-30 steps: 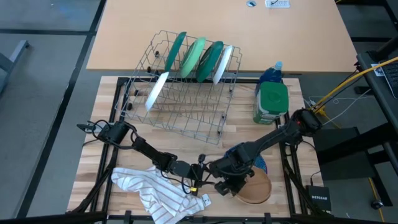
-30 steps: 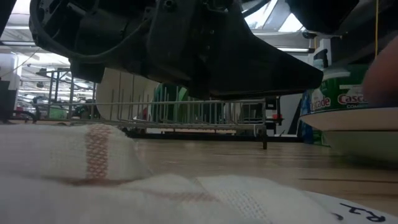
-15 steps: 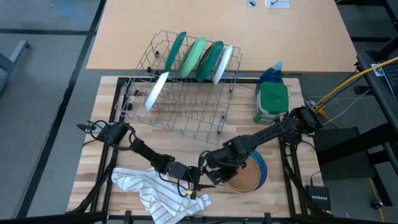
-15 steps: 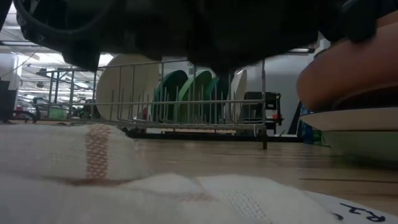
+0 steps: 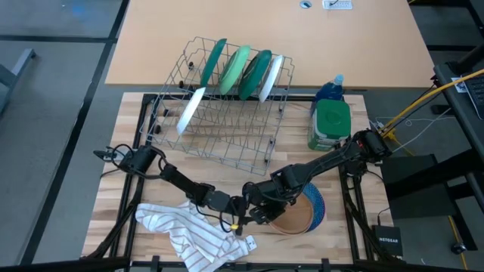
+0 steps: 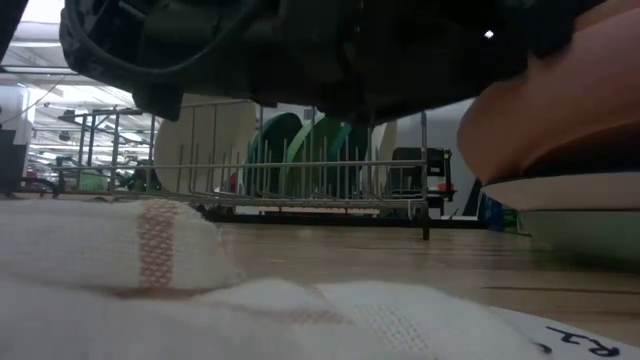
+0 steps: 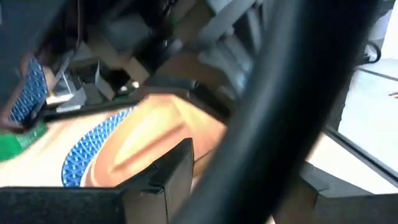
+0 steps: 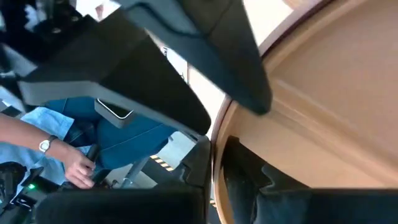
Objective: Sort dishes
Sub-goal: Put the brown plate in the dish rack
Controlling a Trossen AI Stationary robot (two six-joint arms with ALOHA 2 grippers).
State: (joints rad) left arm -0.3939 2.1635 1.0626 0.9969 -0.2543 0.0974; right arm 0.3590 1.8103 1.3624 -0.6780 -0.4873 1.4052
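The left gripper [image 5: 240, 214] has barely moved sideways beside the striped cloth [image 5: 185, 234], near the middle of the table's front edge, and it now sits just beside the right gripper [image 5: 261, 213]; half a second ago the two were a little further apart. Its fingers are spread, with nothing visibly between them yet, and in its wrist view the tan plate [image 7: 152, 140] fills the space straight ahead, tilted up with its rim toward the camera.

The right gripper has swung from over the plates to their left edge and is pinching the rim of the tan plate [image 5: 295, 219], lifting that side. In the right wrist view the rim [image 8: 219, 155] runs right between the dark fingers. In the low view the tan plate [image 6: 560, 110] now hangs clearly above the pale dish [image 6: 570, 195] under it, about as high as a moment earlier. The blue patterned plate [image 5: 318, 205] stays flat beneath.

This looks like a handover or a two-handed lift of the tan plate, probably bound for the wire rack [image 5: 219, 113], where five plates already stand on edge. The plate's raised edge lies just ahead of the left gripper, near but apparently not touching.
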